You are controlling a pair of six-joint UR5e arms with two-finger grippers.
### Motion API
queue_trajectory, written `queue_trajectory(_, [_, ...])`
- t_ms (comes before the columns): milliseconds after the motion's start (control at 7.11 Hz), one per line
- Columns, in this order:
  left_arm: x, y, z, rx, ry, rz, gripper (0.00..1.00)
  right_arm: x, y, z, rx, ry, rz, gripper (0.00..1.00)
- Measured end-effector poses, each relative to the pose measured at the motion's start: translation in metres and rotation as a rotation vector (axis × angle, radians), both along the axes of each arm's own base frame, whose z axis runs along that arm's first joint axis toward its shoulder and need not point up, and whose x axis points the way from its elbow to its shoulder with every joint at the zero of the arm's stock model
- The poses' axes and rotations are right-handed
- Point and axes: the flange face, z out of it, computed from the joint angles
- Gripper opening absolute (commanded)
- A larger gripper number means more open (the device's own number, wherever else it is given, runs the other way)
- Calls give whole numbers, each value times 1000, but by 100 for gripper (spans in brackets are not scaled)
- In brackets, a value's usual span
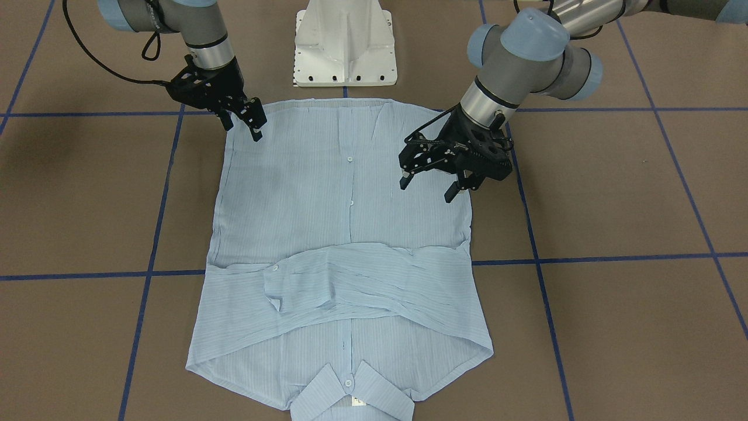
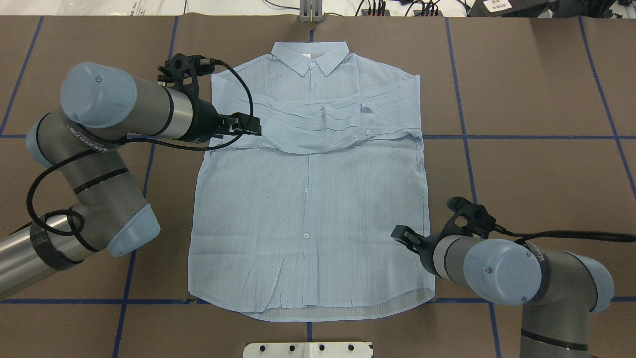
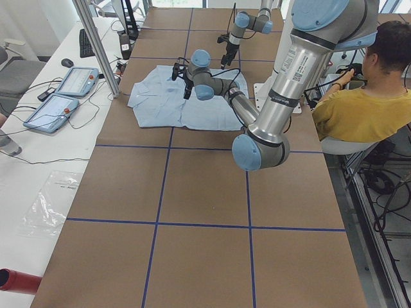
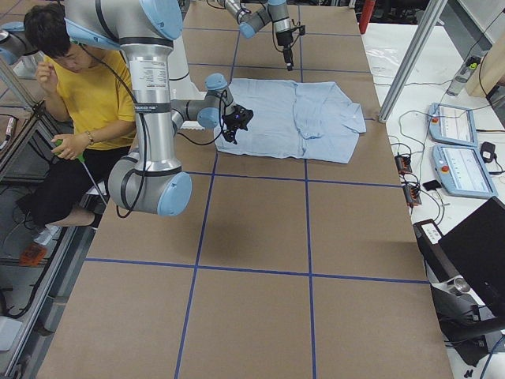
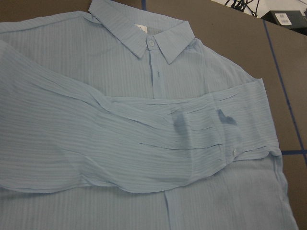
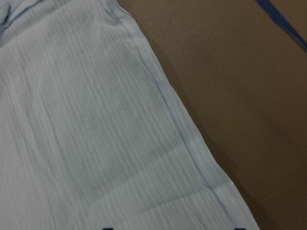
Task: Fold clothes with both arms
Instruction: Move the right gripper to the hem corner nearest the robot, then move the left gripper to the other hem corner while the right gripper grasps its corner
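While both pincers hang over it, shirt (image 1: 345,210) lies flat on the brown table (image 1: 613,193), button side up. Hem is toward the white base (image 1: 345,47), collar (image 1: 350,392) at the end far from the robot. Both sleeves (image 1: 362,280) are folded across the chest in one overlapping band, with a cuff (image 1: 283,289) on top near the middle. Buttons (image 1: 350,158) run down the centre.

Left pincer (image 1: 428,192): jaws wide, nothing between them, tips pointing down. It's over the shirt's side on the robot's left. Front view puts the sleeve band just beyond it on the collar side and the hem well behind it. Overhead view puts it right at the end of the band. Its wrist camera shows collar, chest and band from above with no fingers in frame, so it looks raised off the cloth.

Right pincer (image 1: 242,131): jaws apart, fairly wide, nothing held. It's at the opposite side edge, near the hem corner. Directly under it is the side seam, cloth on one side and bare table on the other, shown close up by its wrist camera. The tips are just above the cloth. Sleeve band and collar are well away from it, toward the far end.

Pincers are well apart, with the shirt body between them. Blue tape lines (image 1: 613,257) cross the table and run under the shirt. In the side views a person (image 3: 366,109) in a yellow top sits beside the robot.
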Motion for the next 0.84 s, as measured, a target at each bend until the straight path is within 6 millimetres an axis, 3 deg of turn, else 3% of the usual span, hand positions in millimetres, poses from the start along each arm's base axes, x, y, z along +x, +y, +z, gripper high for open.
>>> queue_trajectory(422, [3, -1, 6, -10, -9, 0, 99, -1, 23, 24, -9, 48, -24, 77])
queue_trajectory(844, [7, -2, 11, -13, -13, 2, 99, -2, 31, 28, -11, 55, -40, 73])
